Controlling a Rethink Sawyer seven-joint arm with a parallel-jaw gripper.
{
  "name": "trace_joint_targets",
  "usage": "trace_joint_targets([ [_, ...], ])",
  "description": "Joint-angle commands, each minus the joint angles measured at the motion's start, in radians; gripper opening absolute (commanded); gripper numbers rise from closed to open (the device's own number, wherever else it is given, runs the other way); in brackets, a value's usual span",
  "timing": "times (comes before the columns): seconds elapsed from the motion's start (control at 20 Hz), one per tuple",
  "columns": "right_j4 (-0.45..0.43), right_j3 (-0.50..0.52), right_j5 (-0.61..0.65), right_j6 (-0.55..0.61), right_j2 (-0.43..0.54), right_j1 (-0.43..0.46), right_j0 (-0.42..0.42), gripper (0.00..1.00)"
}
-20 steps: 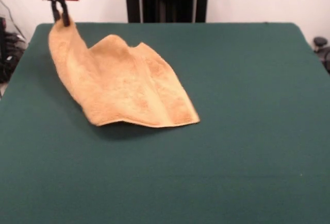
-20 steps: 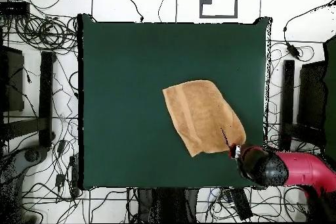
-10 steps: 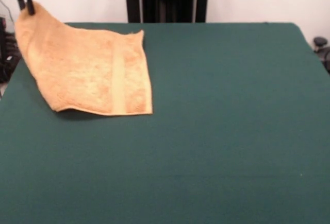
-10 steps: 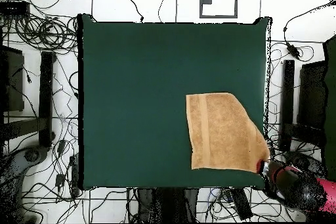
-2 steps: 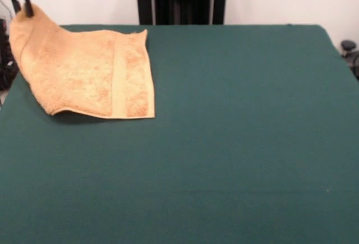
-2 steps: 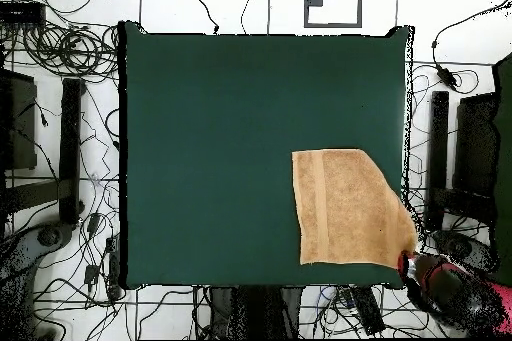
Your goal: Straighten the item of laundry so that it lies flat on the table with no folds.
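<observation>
Orange-tan towel (image 5: 90, 73) lies mostly flat at your table's (image 5: 235, 143) corner, one corner lifted past the edge, pinched in the closed gripper (image 5: 21, 5)

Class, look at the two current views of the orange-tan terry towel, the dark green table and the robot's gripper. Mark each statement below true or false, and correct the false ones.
1. The gripper pinches a corner of the orange-tan terry towel. True.
2. The towel lies in the middle of the dark green felt table. False: it sits at a corner, reaching the edge.
3. A woven band stripe runs across the towel. True.
4. The whole towel rests flat. False: the gripped corner is lifted.
5. A white paper sheet lies on the table. False: only the towel is there.
</observation>
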Motion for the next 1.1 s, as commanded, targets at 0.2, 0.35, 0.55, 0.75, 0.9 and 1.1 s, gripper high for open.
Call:
trace_joint_targets([
  [0.2,-0.064,0.055,-0.044,-0.145,0.081,0.002,0.135,1.00],
  [0.35,-0.005,0.066,0.035,-0.123,0.081,-0.061,0.187,1.00],
  [0.55,0.065,0.058,0.132,-0.095,0.059,-0.123,0.267,1.00],
  [0.75,0.013,0.057,0.001,0.013,0.018,-0.138,0.334,1.00],
  [0.9,-0.147,0.035,-0.208,0.220,-0.093,-0.131,0.460,1.00],
  [1.1,-0.398,-0.255,-0.557,0.605,-0.488,0.122,0.873,1.00],
])
